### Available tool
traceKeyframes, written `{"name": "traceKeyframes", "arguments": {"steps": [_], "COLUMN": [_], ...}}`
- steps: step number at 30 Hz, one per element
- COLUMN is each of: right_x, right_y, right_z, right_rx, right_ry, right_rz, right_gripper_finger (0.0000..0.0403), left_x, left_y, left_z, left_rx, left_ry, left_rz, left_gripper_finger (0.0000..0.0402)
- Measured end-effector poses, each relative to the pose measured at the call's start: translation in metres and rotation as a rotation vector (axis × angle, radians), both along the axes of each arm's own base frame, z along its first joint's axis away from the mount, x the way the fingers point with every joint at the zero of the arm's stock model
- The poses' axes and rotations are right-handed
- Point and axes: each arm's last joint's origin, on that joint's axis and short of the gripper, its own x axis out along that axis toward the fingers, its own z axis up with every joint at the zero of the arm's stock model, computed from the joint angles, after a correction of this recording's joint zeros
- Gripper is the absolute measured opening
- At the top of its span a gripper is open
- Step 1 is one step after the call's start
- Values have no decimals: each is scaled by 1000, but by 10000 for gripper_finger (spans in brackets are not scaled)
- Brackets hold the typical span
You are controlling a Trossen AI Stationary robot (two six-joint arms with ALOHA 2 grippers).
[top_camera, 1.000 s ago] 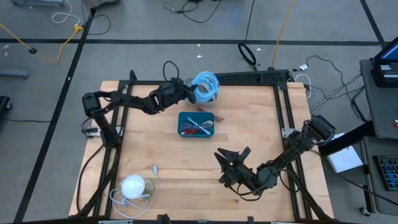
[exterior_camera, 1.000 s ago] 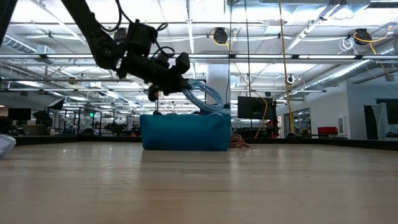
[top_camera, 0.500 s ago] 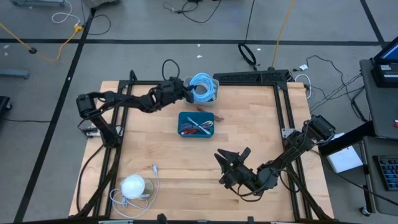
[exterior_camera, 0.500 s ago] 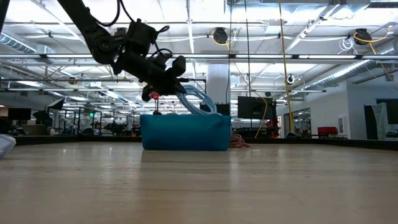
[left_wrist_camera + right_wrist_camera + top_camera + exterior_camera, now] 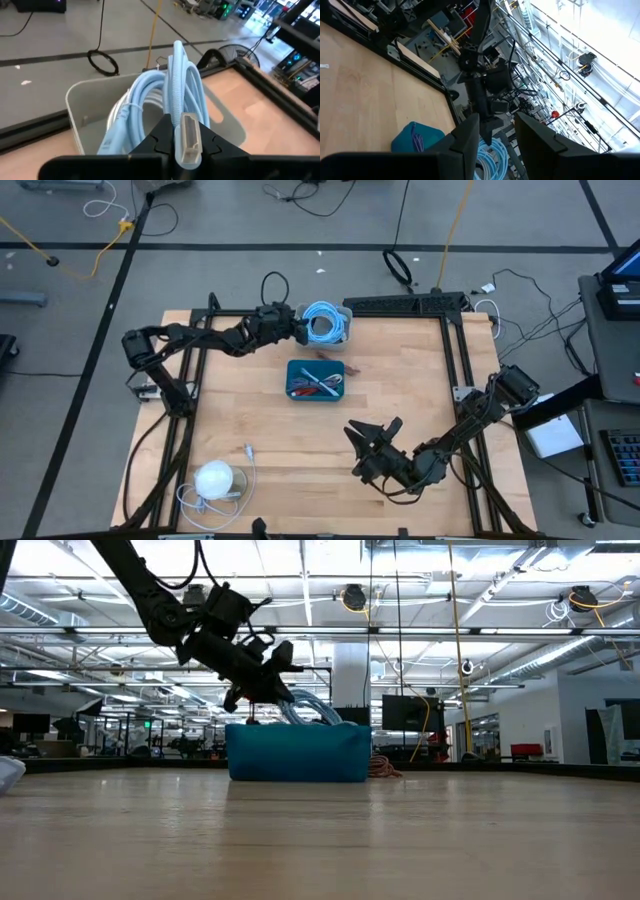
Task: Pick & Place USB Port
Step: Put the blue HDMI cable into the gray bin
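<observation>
One blue cable coil (image 5: 327,320), one grey bin (image 5: 343,313), one teal tray (image 5: 315,379).

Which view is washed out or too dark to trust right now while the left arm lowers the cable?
Low view: bright ceiling lights backlight the left gripper, so it reads as a silhouette. Left wrist view: light blue cable and grey bin evenly lit and clear. Right wrist view: upper right blown out by glare. High view: even light, no glare on the table.
</observation>
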Motion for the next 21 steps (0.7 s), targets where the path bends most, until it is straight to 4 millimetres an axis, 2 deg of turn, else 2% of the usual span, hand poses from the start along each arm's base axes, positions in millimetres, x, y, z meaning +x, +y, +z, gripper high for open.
{"name": "traceKeyframes", "arguments": {"steps": [12,17,21], "right_x": [2,2,2], "right_y": [-2,-2,-2], "right_z": [0,0,0], "right_rx": [4,3,2], "right_ry": [-14,-13,-11], "right_rz": [18,18,18], "right_gripper_finger": [118,118,118], "left_x": [7,5,5], "left_y": [15,19,19], "left_z": [-34,-38,-38], "left_rx": [-44,-60,-59], "left_ry": [-25,-19,-11], "left_rz": [-47,-37,-42], "left_gripper_finger": [25,26,46]}}
